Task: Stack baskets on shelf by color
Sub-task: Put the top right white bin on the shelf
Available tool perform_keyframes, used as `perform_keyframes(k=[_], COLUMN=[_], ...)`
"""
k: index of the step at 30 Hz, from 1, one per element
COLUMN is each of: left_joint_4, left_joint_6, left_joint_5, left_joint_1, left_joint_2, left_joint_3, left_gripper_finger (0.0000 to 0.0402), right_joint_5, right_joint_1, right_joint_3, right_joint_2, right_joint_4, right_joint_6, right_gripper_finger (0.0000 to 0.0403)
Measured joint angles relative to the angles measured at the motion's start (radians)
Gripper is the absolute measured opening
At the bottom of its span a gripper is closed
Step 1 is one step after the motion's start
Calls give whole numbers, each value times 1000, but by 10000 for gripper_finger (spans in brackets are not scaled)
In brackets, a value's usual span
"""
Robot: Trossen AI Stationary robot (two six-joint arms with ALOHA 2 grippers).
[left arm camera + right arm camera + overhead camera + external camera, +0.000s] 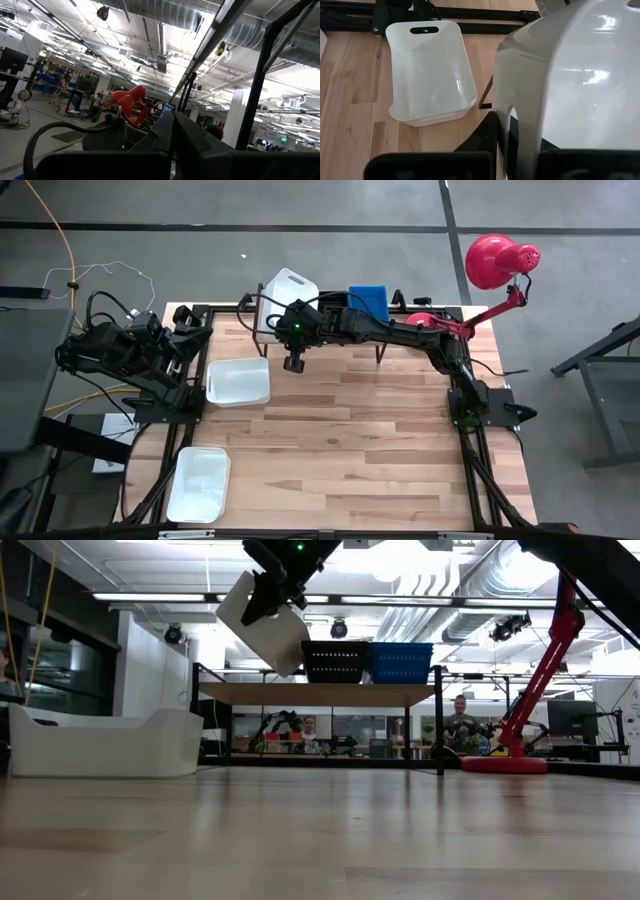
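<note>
My right gripper is shut on a white basket, carried tilted in the air above the left end of the shelf. From above, this basket shows at the table's far edge. A black slotted basket and a blue basket stand side by side on the shelf top. Two more white baskets rest on their bottoms on the table: one left of centre, one by the near left corner. My left gripper is shut and parked folded at the left edge. My right gripper pinches the white basket by the rim of one end wall, with a finger on each side of the wall. It reaches in from above. The basket is lifted clear and hangs tilted below the fingers, its open inside facing the wrist camera.
A red desk lamp stands at the far right corner, its base beside the shelf. The table's middle and near right are bare wood. People sit in the room beyond the table.
</note>
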Motion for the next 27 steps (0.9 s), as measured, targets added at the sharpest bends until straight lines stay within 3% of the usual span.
perform_keyframes(k=[27], left_joint_4=[0], left_joint_6=[0], left_joint_5=[19], left_joint_1=[0], left_joint_2=[0], left_joint_3=[0], left_gripper_finger=[5], right_joint_5=[0], right_joint_1=[0], right_joint_3=[0], right_joint_2=[0], right_joint_4=[0], right_joint_6=[3], right_gripper_finger=[11])
